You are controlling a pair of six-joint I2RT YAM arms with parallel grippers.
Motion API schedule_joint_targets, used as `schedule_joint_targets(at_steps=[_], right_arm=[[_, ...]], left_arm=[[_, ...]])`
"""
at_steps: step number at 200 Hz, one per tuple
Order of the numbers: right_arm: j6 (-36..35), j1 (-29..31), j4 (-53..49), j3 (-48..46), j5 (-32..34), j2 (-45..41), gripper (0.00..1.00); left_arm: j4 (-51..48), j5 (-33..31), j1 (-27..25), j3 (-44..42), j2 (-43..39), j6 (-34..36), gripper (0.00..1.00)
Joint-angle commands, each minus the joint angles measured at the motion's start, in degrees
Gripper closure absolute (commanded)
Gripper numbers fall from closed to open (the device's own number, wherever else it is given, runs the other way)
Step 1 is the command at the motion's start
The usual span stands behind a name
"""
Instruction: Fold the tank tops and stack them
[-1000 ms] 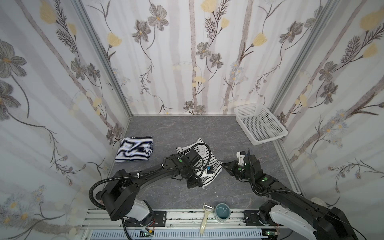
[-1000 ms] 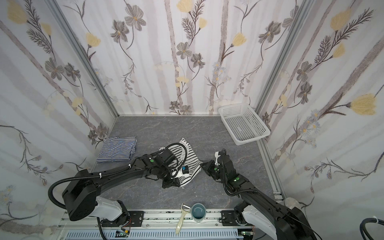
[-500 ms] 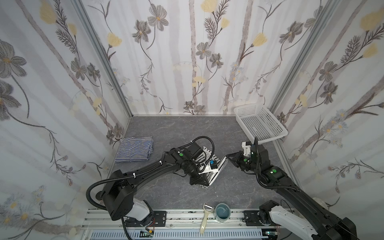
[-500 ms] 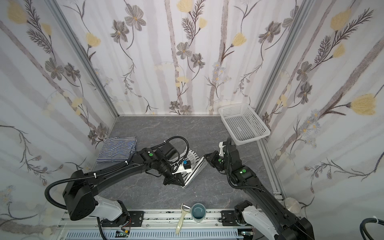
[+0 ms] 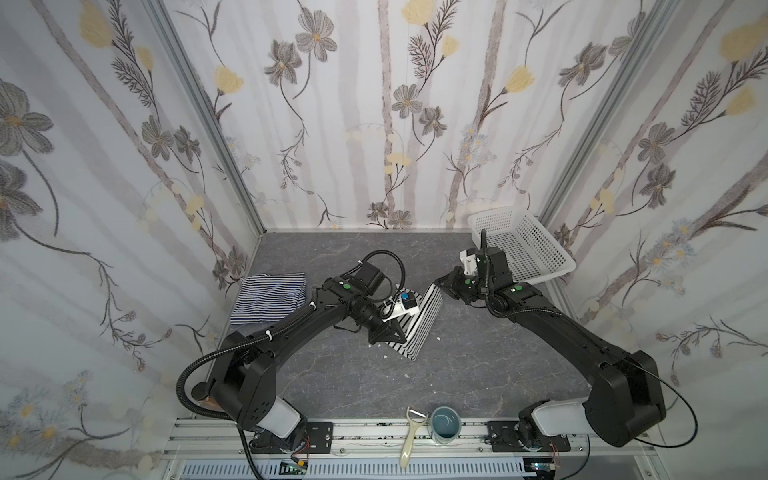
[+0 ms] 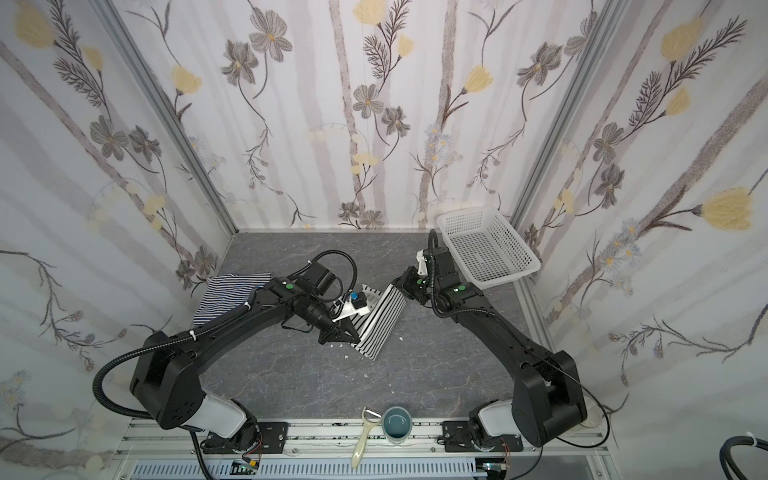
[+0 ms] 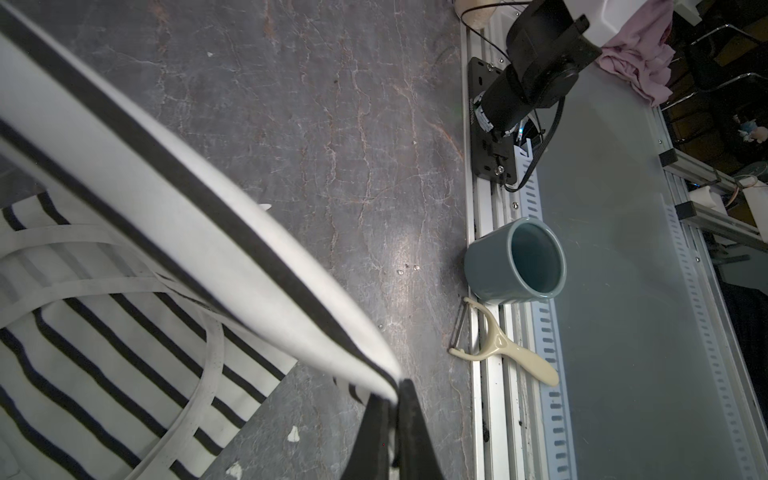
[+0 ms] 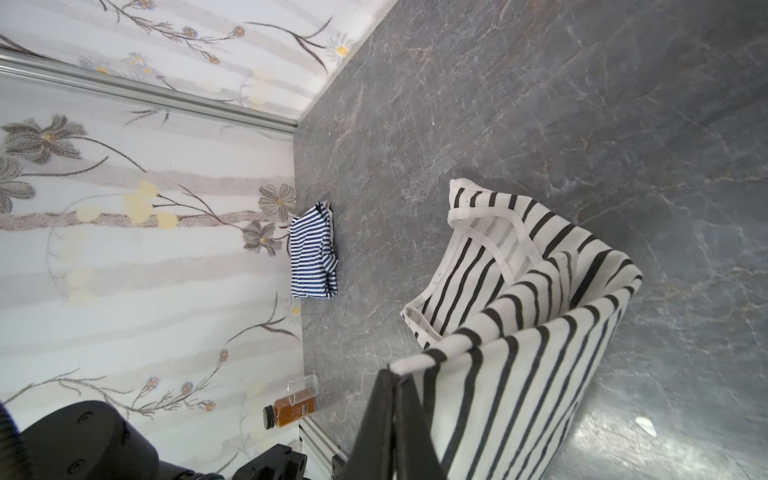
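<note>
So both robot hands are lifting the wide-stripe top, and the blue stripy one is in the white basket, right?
No. The blue stripy top lies on the table at the left, not in the white basket; both top views show it. The rest is right.

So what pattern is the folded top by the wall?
Folded top: fine navy-and-white stripes, best in right wrist view.

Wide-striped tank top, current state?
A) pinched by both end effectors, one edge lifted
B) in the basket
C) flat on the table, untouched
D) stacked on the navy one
A: the left end effector and right end effector are each shut on the wide-striped tank top, holding one edge up off the table while the rest lies on it.
</note>
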Motion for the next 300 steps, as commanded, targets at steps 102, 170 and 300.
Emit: schedule_joint_targets(at_steps=[102, 170, 300], right_arm=[[-4.29, 1.85, -1.14, 31.53, -4.45, 32.48, 0.99], [-3.45, 2.27, -1.71, 42.89, -5.53, 44.66, 0.97], [-0.29, 0.59, 0.98, 48.39, -5.72, 53.42, 0.95]], left_arm=[[-7.34, 3.54, 18.15, 5.69, 15.04, 13.45, 1.00], [-8.60, 4.74, 25.47, 12.01, 25.52, 15.88, 1.00], [-8.42, 3.86, 28.90, 26.59, 38.46, 11.94, 0.91]])
